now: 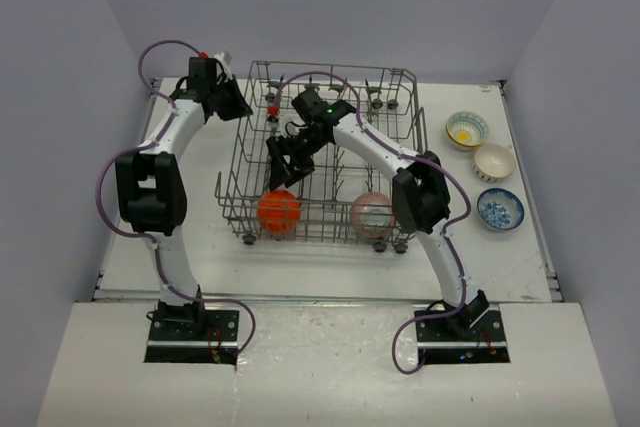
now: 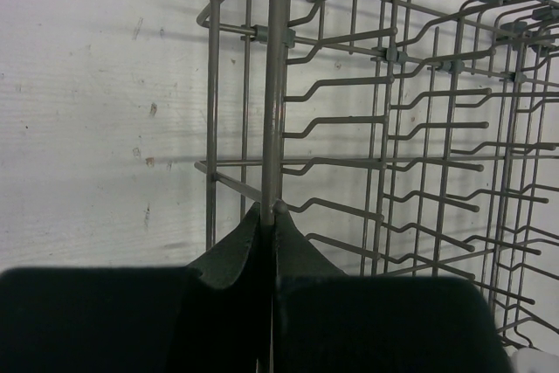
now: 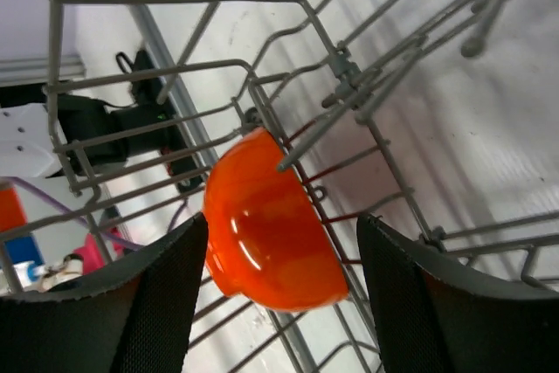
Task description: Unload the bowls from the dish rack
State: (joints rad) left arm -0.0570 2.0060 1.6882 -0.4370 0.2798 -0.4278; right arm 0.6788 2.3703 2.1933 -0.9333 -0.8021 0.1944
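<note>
The grey wire dish rack (image 1: 236, 162) stands mid-table. An orange bowl (image 1: 279, 211) leans in its near left part and a pink bowl (image 1: 372, 213) in its near right part. My right gripper (image 1: 287, 160) is inside the rack, open, just beyond the orange bowl. In the right wrist view the orange bowl (image 3: 262, 251) lies between the spread fingers (image 3: 157, 303) of that gripper (image 3: 281, 226), not touched. My left gripper (image 1: 238, 105) is shut on a wire at the rack's far left corner (image 2: 271, 128). A sixth bowl is out of view.
Three bowls stand on the table right of the rack: a whitish one with a yellow mark (image 1: 467, 129), a cream one (image 1: 494, 161) and a blue-and-white one (image 1: 500, 209). The rack's upright tines (image 3: 384, 76) crowd around the right gripper.
</note>
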